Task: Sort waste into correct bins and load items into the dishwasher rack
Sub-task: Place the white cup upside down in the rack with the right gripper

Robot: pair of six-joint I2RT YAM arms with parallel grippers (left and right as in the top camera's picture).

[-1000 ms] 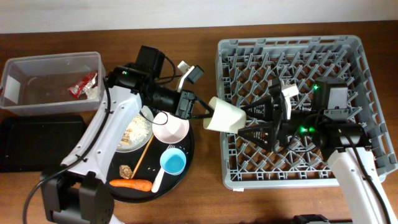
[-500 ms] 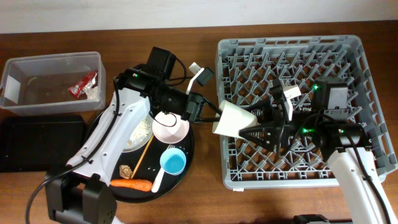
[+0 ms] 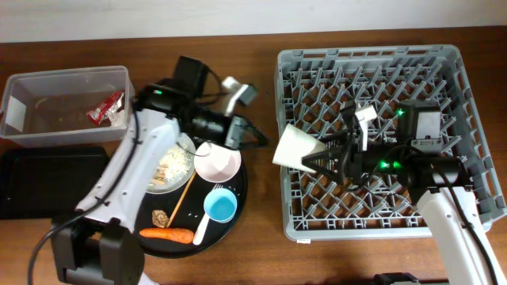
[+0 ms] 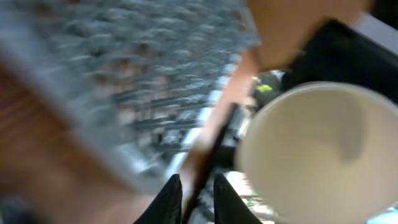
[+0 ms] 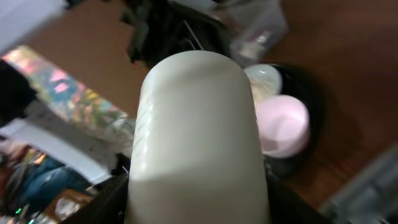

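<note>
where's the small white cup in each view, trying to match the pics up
Overhead: small white cup sideways at the dishwasher rack's left edge.
Left wrist: the cup is large at right, mouth towards the camera, blurred.
Right wrist: the cup is at centre, filling much of the frame.
Shared landmark: pale pink bowl, in overhead and right wrist only.

On the counter [image 3: 253,261] we have the rack [image 3: 368,53] on the right and the round tray [image 3: 242,194] to its left. Far left sits the tub [image 3: 67,74] at the back, with the flat tray [image 3: 47,178] just in front of it. A wrapper [image 3: 105,108] lies in the tub. On the round tray, the plate [image 3: 170,170] is on the left, the bowl [image 3: 217,161] beside it, the little cup [image 3: 220,205] in front of the bowl, and the carrot [image 3: 166,234] at the front. Our right hand [image 3: 321,154] holds the other cup [image 3: 293,148] over the rack's left edge.
</note>
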